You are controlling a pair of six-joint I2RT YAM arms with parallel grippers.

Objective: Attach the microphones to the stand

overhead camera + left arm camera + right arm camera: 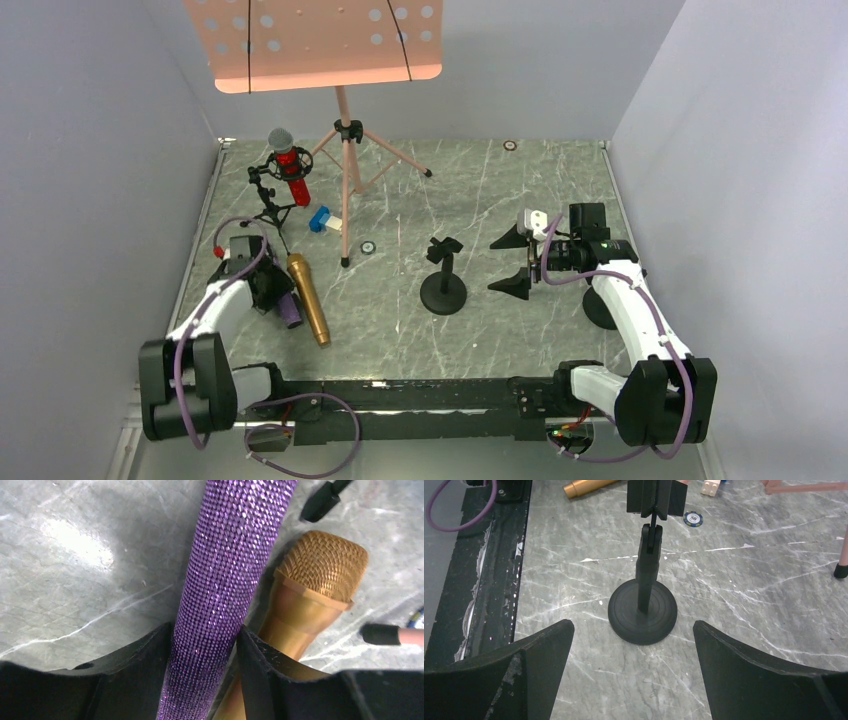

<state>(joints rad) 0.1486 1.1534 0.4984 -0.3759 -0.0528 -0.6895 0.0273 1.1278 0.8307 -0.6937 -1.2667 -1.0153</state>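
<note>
**Left tool on purple microphone, right tool open before desk stand**

- Left tool (204,647): closed on the purple microphone (227,565), one finger pressed to each side of the glittery barrel. In the top view the barrel's end pokes out on the tool's near side. Cannot tell whether it is touching the tabletop (480,190).
- Gold microphone (308,298): flat on the tabletop just right of the purple one, mesh head toward the far side. The wrist view shows the two side by side, very close.
- Red microphone (290,170): far left, held in a shock mount on a small black tripod (270,205), grey head uppermost.
- Pink music stand (345,150): just right of the red microphone. A blue-and-white block (322,220) and a poker chip (368,247) lie by its legs.
- Black desk stand (443,285): centre of the tabletop, round base, clip empty.
- Right tool (517,262): jaws wide apart, gripping nothing, facing the desk stand from the right and clear of it.
</note>
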